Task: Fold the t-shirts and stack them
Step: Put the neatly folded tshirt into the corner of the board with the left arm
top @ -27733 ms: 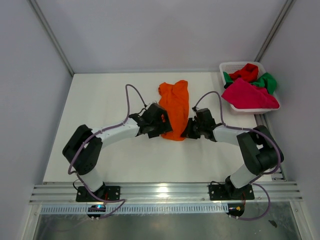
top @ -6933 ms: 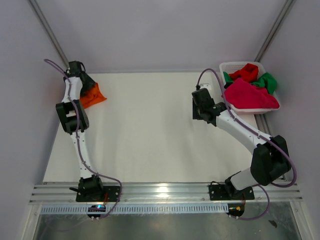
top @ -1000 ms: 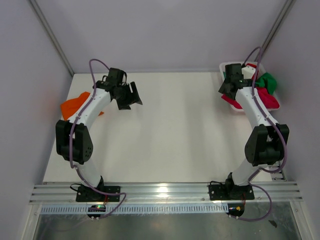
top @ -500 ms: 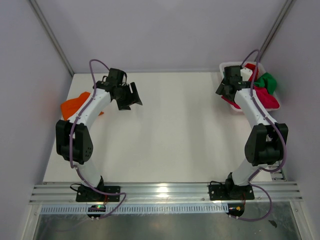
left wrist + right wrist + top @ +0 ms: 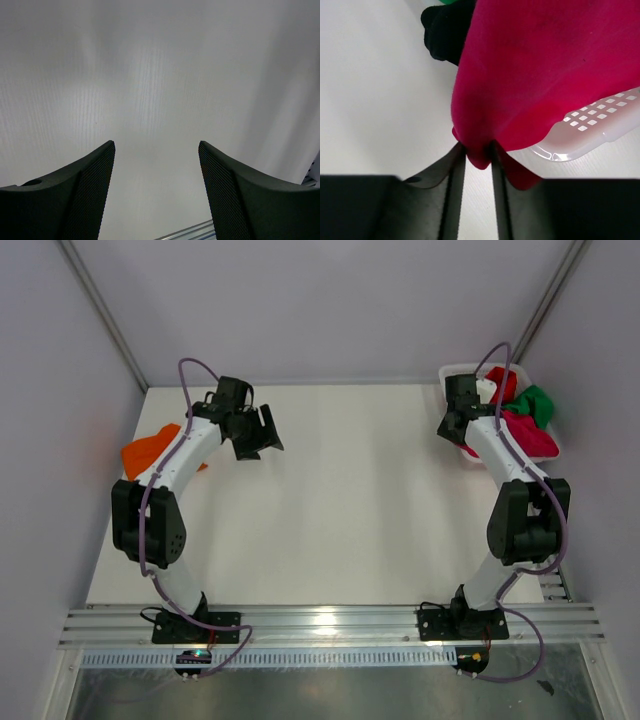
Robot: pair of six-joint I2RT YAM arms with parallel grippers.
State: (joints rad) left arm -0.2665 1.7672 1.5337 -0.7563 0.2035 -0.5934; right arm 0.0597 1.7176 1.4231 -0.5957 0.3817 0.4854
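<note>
**Step in hand (my read): pull the next shirt out of the basket w/ the R arm, for folding.**

1. Left gripper: fingers are spread wide w/ nothing between them. It hovers over the bare white table top, well apart from the work. I leave it parked. It is prob. needed only once cloth lies flat.
2. Right gripper: fingers pinch a hanging fold of the magenta-pink soft cloth t-shirt, just outside the rim of the white plastic lattice basket.
3. I check that the pinch holds more than a thin lip of cloth.
4. I lift up first, then move toward table centre, slowly.
5. Risk: the tee may drag the basket or hook its neighbours.

**Appearance of the shirts**

- Bright orange cloth t-shirt: bunched flat at the table's left edge, beside the L arm.
- Magenta tee: solid colour, matte and crumpled. It drapes over the basket's near rim and its bulk lies inside. Soft folds run down to the pinch point.
- Black item: just behind the magenta tee. I cannot tell what it is.
- Red cloth t-shirt and green cloth t-shirt: both wadded in the basket's far part.
</note>
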